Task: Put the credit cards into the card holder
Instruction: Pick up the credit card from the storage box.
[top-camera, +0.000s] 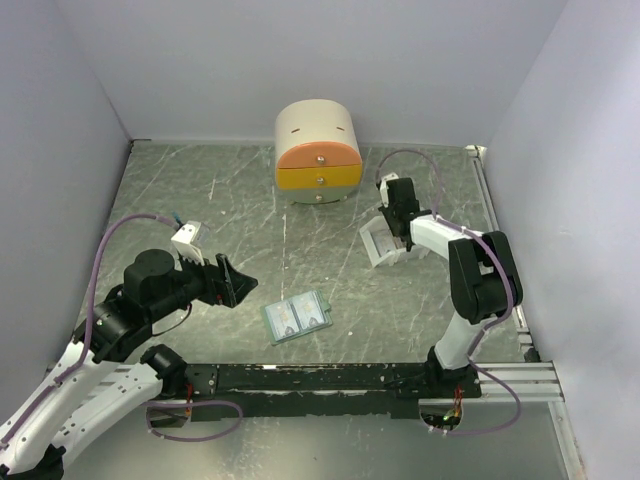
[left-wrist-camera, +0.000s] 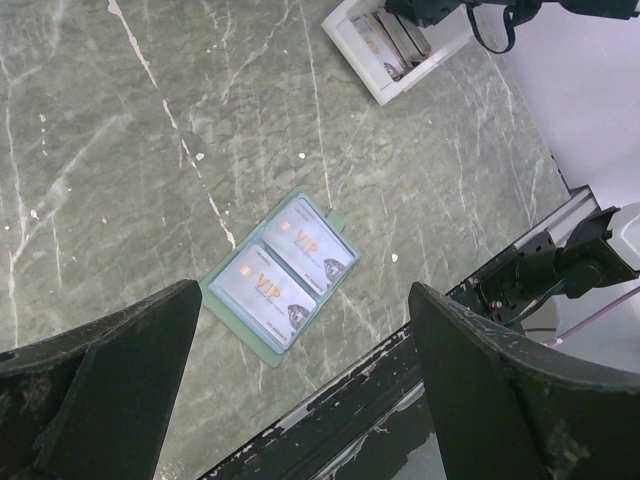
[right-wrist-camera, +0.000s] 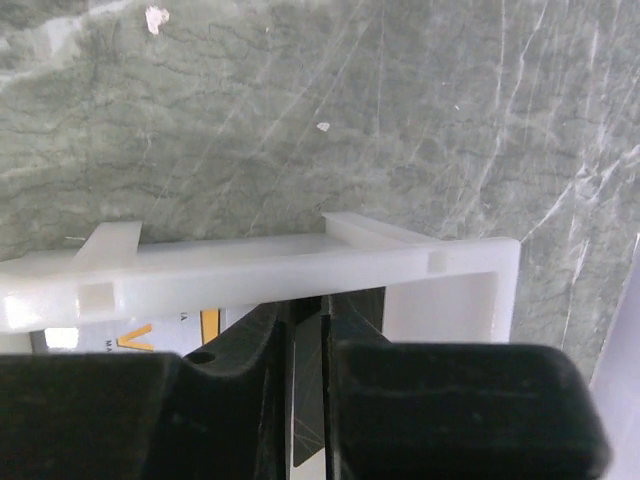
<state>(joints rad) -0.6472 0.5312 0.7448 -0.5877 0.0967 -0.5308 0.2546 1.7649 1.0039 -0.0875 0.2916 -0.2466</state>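
Note:
The card holder lies open on the table, grey-green with pale blue pockets; in the left wrist view two pale VIP cards sit in its pockets. My left gripper hovers open and empty to its left, jaws wide apart. The white tray holds more credit cards. My right gripper reaches into the tray, jaws nearly together on a dark credit card standing on edge. A pale card with orange print lies beside it.
A round cream-and-orange drawer box stands at the back centre. A black rail runs along the near table edge. Pale walls close in the left, back and right sides.

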